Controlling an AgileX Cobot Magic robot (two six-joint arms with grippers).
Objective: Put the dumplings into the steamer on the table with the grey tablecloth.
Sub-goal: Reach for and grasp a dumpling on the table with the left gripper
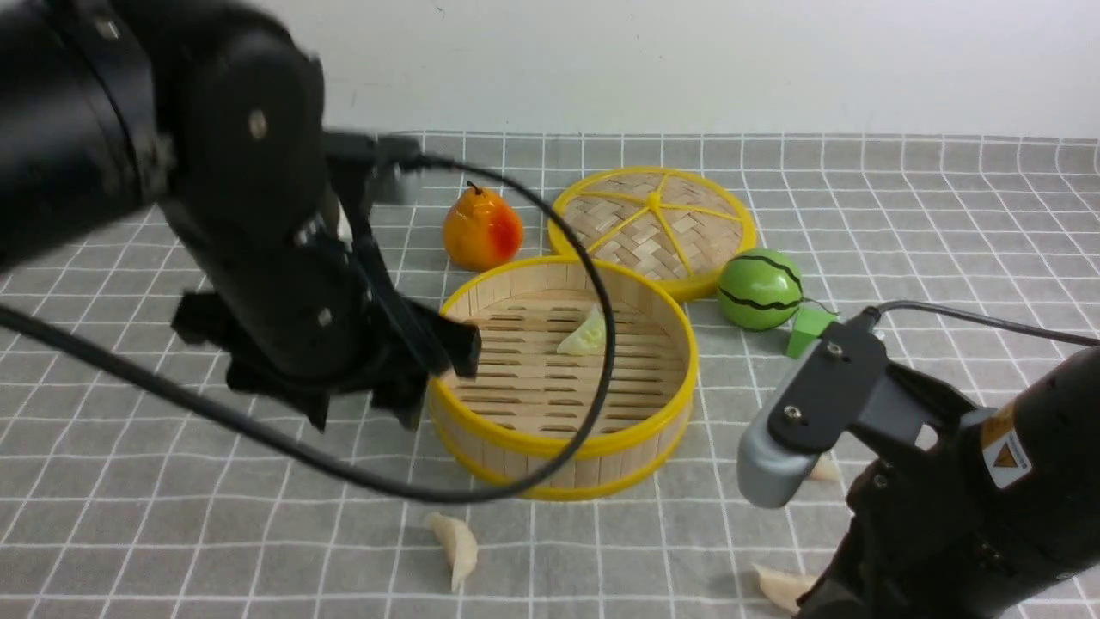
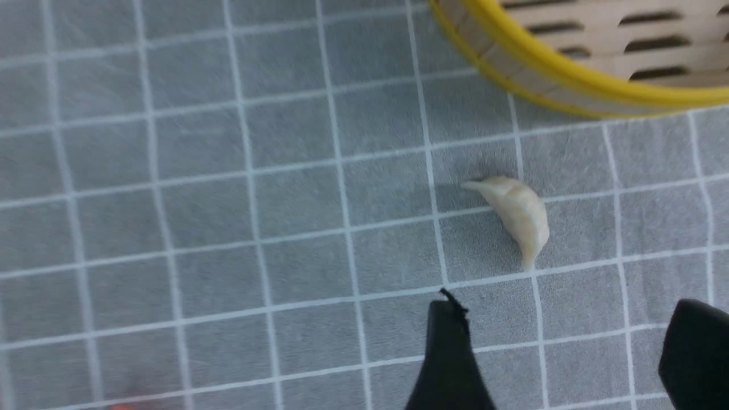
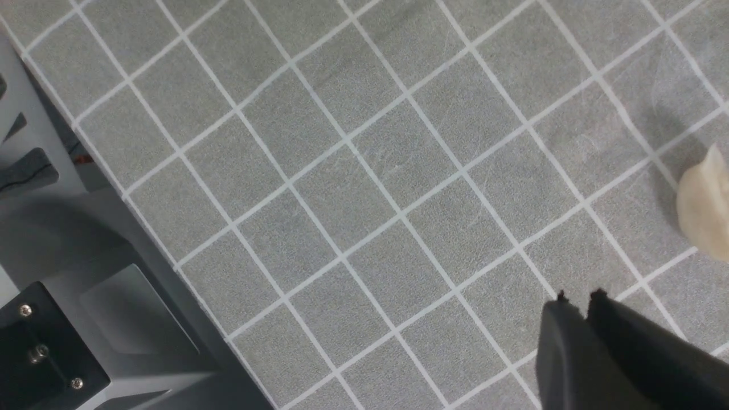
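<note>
The steamer (image 1: 563, 378) stands mid-table on the grey tablecloth (image 1: 902, 215) and holds the pale green dumpling (image 1: 584, 334). One off-white dumpling (image 1: 455, 546) lies on the cloth in front of the steamer; it also shows in the left wrist view (image 2: 518, 216). My left gripper (image 2: 569, 319) (image 1: 365, 413) is open and empty, above the cloth short of that dumpling, left of the steamer. Two more off-white dumplings (image 1: 782, 589) (image 1: 825, 468) lie by my right arm, partly hidden. My right gripper (image 3: 578, 299) is shut and empty near one of them (image 3: 703, 210); the front view hides its fingers.
The woven lid (image 1: 653, 225) lies behind the steamer, with an orange pear (image 1: 481, 230) to its left. A green toy melon (image 1: 760, 290) and a green block (image 1: 810, 329) sit right of the steamer. A black cable (image 1: 593, 344) loops over the steamer. The right wrist view shows the table's edge (image 3: 171, 262).
</note>
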